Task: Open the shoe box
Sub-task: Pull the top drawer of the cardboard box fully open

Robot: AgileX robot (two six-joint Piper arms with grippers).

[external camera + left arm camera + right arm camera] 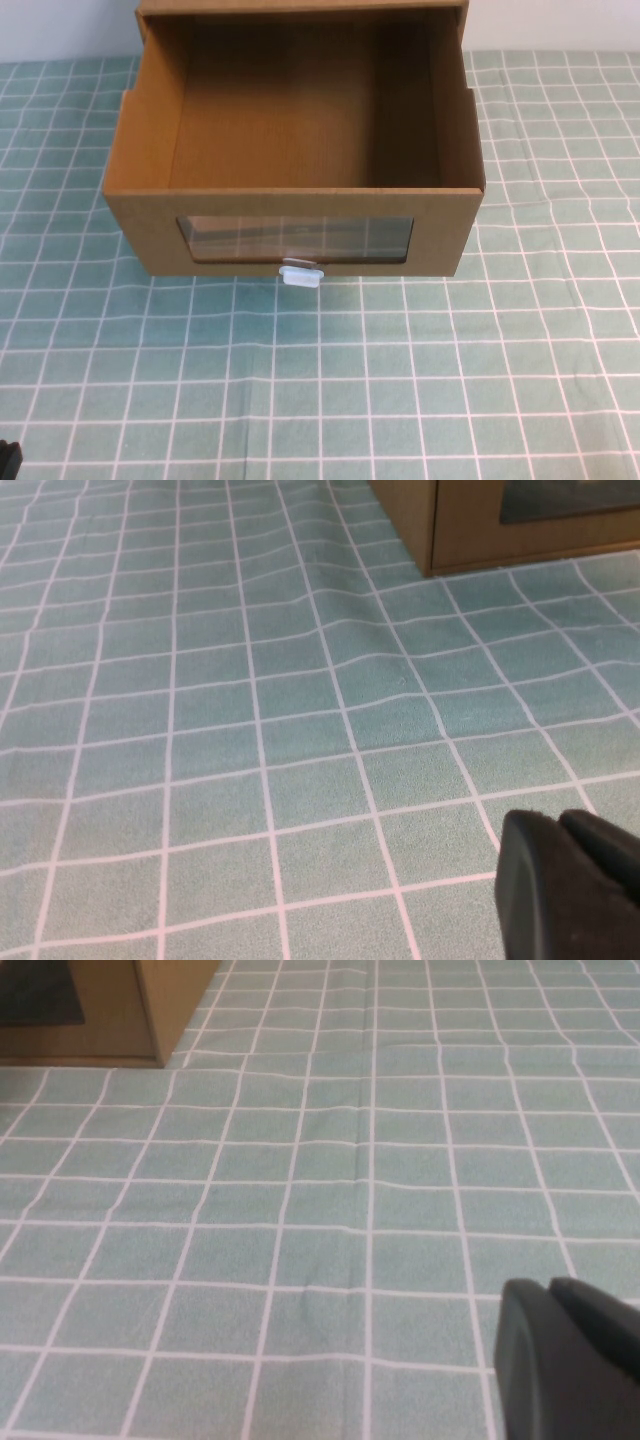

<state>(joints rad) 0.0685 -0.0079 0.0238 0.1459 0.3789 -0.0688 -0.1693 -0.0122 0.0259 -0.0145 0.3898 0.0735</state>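
Observation:
The brown cardboard shoe box [300,215] stands at the back middle of the table. Its drawer is slid out towards me, and the inside looks bare. The front panel has a clear window [296,238] and a small white pull tab [301,274] at its lower edge. My left gripper [558,826] hovers low over the cloth, shut on nothing, with a box corner [470,525] ahead of it. My right gripper [548,1290] is shut on nothing too, and the box's other corner [165,1000] is ahead of it. Both grippers are well short of the box.
A green tablecloth [400,380] with a white grid covers the table. A dark bit of my left arm [8,462] shows at the near left corner of the high view. A pale wall rises behind the box.

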